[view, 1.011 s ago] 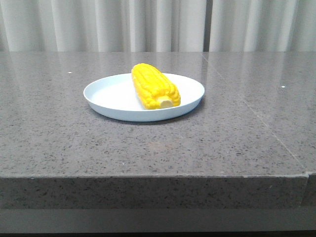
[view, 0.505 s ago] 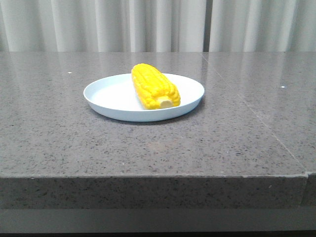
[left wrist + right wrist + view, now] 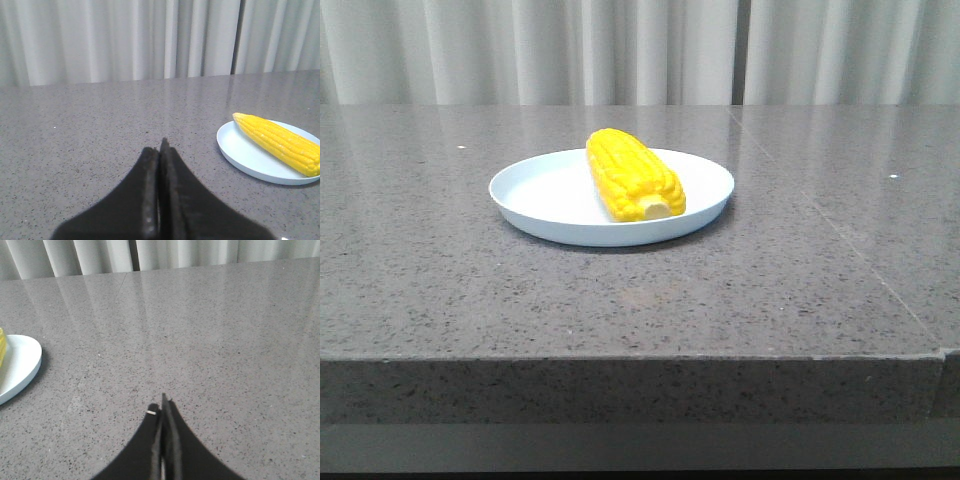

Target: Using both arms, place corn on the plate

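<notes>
The yellow corn (image 3: pixel 633 186) lies across the pale blue-white plate (image 3: pixel 540 195) in the middle of the grey stone table, its pale stub end toward the front. In the left wrist view the corn (image 3: pixel 280 142) and plate (image 3: pixel 242 157) show off to one side. My left gripper (image 3: pixel 160 150) is shut and empty, over bare table apart from the plate. My right gripper (image 3: pixel 163 407) is shut and empty over bare table; only the plate's rim (image 3: pixel 22 367) and a sliver of corn (image 3: pixel 2 346) show at that view's edge. Neither gripper shows in the front view.
The table's front edge (image 3: pixel 640 357) runs across the front view, with a seam (image 3: pixel 840 235) in the stone on the right. White curtains (image 3: pixel 640 50) hang behind the table.
</notes>
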{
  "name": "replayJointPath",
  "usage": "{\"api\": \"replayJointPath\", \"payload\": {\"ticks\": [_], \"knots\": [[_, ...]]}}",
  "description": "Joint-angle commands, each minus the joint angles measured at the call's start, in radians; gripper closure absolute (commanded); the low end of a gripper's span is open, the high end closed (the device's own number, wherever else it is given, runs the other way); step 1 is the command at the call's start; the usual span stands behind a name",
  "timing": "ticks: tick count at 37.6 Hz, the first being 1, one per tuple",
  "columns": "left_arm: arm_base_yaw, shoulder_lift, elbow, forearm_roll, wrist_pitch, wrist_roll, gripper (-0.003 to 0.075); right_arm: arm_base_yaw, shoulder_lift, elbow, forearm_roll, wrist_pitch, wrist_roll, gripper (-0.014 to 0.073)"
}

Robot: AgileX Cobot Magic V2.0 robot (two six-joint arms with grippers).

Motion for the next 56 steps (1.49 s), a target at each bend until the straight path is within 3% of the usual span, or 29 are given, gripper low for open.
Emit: {"api": "replayJointPath", "payload": {"ticks": [1,23,28,32,37,46,56], "knots": [[0.004,0.014,-0.022,0.007,-0.086,-0.008,0.0741,-0.003,0.011,-0.022,-0.022,-0.086,-0.012,0.0664],[0.004,0.014,-0.022,0.007,-0.086,-0.008,0.0741,-0.003,0.011,-0.022,-0.022,-0.086,-0.012,0.0664],[0.008,0.002,0.001,0.002,-0.137,-0.008,0.0741,-0.003,0.011,-0.022,-0.022,-0.086,-0.012,0.0664],[0.05,-0.034,0.052,-0.046,-0.209,0.066,0.0741,-0.003,0.011,-0.022,-0.022,-0.086,-0.012,0.0664],[0.15,-0.039,0.143,-0.214,-0.311,0.21,0.0741,-0.003,0.011,-0.022,-0.022,-0.086,-0.012,0.0664],[0.285,-0.039,0.329,-0.24,-0.476,0.215,0.0741,-0.003,0.011,-0.022,-0.022,-0.086,-0.012,0.0664],[0.296,-0.039,0.439,-0.24,-0.48,0.215,0.0741,-0.003,0.011,-0.022,-0.022,-0.086,-0.012,0.0664]]}}
